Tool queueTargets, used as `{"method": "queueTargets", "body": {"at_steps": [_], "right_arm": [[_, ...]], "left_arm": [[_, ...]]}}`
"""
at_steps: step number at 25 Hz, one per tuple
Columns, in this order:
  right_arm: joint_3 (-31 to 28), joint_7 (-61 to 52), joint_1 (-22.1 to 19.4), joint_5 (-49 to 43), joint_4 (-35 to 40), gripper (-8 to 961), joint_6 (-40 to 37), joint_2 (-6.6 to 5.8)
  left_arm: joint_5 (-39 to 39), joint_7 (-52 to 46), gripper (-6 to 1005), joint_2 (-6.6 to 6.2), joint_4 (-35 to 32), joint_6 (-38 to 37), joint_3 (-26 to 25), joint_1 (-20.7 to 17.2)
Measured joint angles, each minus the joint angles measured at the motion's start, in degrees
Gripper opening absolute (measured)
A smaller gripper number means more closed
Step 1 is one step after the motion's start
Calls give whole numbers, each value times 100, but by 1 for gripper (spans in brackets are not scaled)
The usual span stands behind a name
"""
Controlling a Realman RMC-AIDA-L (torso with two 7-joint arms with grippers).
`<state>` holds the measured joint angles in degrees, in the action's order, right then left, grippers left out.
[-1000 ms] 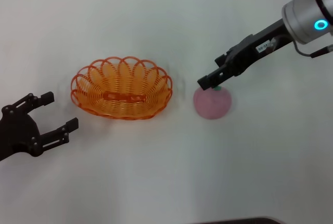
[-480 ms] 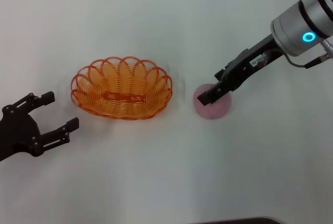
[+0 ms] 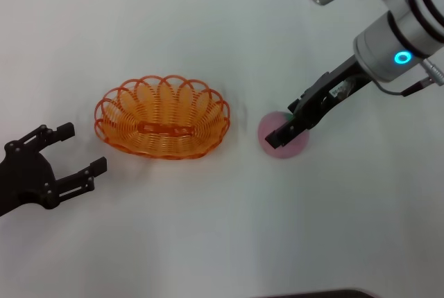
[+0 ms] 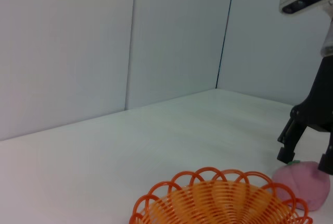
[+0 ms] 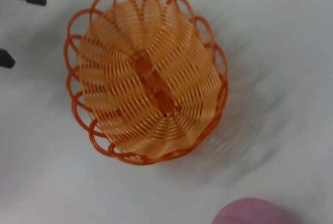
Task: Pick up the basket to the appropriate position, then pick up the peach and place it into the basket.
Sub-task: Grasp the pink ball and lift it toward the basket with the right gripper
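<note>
On the table [image 3: 208,242], right of the basket [image 3: 162,118], the right gripper [image 3: 286,132] straddles the peach [image 3: 283,138], fingers spread, not clamped. Grasp step; next: close, lift. Left gripper [image 3: 73,159] idle, spread.

The head view looks steeply down from above onto the white table [image 3: 208,242], taking in the oval orange wire basket [image 3: 162,117] at centre-left and the round pale pink peach [image 3: 283,138] to its right. The left wrist view sits low near the table surface, looking level across the basket [image 4: 221,200] rim toward the peach [image 4: 304,182] and the pale walls beyond. The right wrist view looks down from close above, sharing the basket [image 5: 148,78] and a sliver of peach [image 5: 253,211].
</note>
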<state>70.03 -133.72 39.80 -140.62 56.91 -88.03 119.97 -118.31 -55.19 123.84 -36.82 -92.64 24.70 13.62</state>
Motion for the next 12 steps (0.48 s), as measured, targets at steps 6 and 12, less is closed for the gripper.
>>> {"method": "queueTargets", "body": {"at_steps": [6,12], "right_arm": [[238,-53,12,0,-108,950,143,0],[289,-80,13,0,-110,949,202,0]], "left_arm": [[-9,0,861,2,0,-24,0,-6],[-30,0,861,7,0,-51,0,2]]}}
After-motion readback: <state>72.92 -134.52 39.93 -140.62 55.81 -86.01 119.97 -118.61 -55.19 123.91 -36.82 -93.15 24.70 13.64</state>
